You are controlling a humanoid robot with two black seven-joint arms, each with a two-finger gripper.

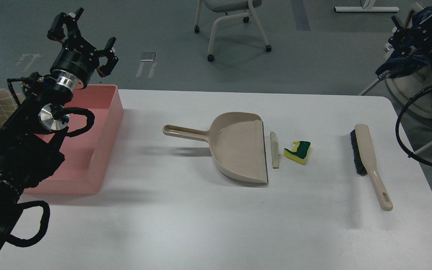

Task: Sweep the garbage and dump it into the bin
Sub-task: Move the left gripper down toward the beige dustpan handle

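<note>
The garbage lies mid-table: a thin whitish slice (pixel 275 150) just off the dustpan's open lip, and a yellow sponge piece with a dark green top (pixel 297 152) right of it. The beige dustpan (pixel 240 146) lies flat with its handle pointing left. A beige brush with black bristles (pixel 366 161) rests further right. The pink bin (pixel 105 123) stands at the table's left edge. My left gripper (pixel 84 35) hangs raised above the bin's far end, open and empty. My right gripper (pixel 394 35) is raised off the table's far right corner, dark and unclear.
The white table (pixel 201 217) ends close behind the bin and at the right past the brush. A wheeled chair (pixel 234 22) stands on the floor behind. Cables and blue gear (pixel 407 63) crowd the far right.
</note>
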